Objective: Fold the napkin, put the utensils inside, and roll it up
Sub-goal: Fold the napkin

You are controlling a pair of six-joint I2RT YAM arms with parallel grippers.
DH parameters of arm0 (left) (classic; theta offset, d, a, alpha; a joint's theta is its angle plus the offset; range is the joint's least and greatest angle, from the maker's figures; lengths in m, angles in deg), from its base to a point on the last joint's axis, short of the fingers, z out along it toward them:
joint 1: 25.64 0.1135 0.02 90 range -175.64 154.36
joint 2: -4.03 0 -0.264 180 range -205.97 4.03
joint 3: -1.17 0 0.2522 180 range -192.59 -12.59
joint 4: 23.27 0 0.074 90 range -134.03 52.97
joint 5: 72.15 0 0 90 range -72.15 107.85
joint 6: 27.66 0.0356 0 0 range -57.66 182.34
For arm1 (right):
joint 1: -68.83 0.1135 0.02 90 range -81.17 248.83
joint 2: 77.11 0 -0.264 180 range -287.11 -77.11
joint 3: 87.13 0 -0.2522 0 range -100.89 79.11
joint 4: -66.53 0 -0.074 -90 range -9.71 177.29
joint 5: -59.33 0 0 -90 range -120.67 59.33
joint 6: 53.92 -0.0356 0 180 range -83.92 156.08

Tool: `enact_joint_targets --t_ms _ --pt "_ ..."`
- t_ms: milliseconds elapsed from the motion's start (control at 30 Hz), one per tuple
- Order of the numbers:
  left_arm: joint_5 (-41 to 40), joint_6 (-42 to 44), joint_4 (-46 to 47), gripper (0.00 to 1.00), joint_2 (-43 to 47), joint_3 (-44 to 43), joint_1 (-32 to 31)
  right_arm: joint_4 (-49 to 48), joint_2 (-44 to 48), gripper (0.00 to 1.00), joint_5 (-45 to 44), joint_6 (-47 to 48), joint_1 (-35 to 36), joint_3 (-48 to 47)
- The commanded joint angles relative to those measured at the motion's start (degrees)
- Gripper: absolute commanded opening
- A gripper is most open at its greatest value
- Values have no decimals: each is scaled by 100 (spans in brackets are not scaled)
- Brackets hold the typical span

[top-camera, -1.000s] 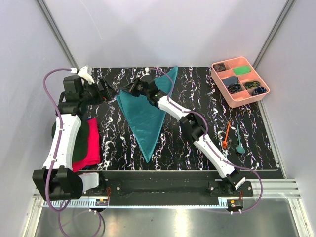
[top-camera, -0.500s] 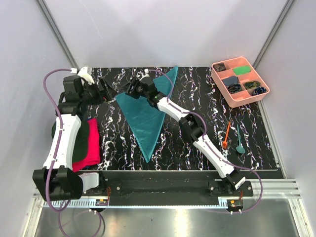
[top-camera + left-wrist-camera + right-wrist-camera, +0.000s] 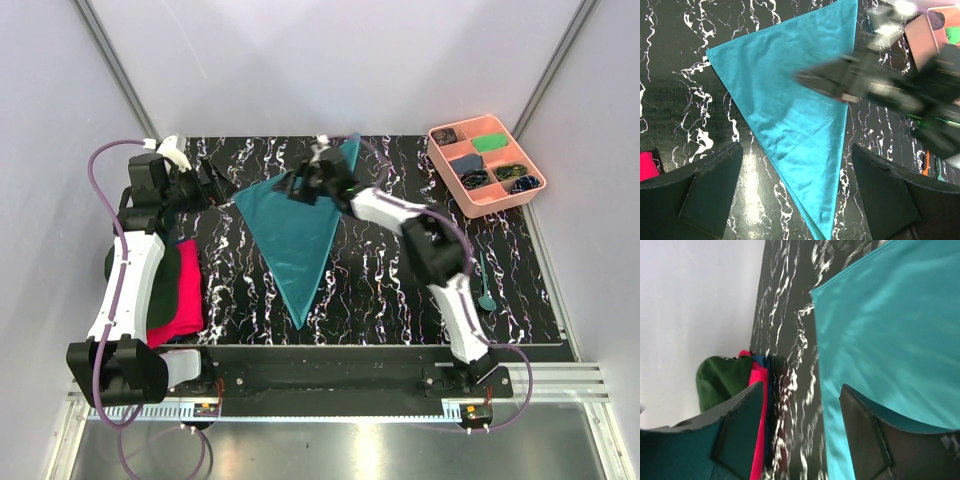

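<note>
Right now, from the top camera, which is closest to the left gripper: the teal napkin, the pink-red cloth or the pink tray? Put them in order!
Starting from the left gripper:
1. teal napkin, just to its right, with one corner near the fingertips.
2. pink-red cloth, on the left side, closer to the arm bases.
3. pink tray, at the far right corner.

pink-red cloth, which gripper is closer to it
Left. The left gripper hovers just beyond the far end of the pink-red cloth; the right gripper is farther right, over the napkin.
</note>
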Motion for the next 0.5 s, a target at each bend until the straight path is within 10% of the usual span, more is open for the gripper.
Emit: enact_joint_targets --t_ms 0,200,467 --pt "49 6 333 92 50 36 14 176 2382 71 -356 755 -780 2053" --pt "242 -108 395 92 6 62 -12 3776 4809 71 -2359 1897 -2168 3693" --pt "277 -143 465 91 -29 106 -47 5173 5612 64 -2301 2585 -3892 4706"
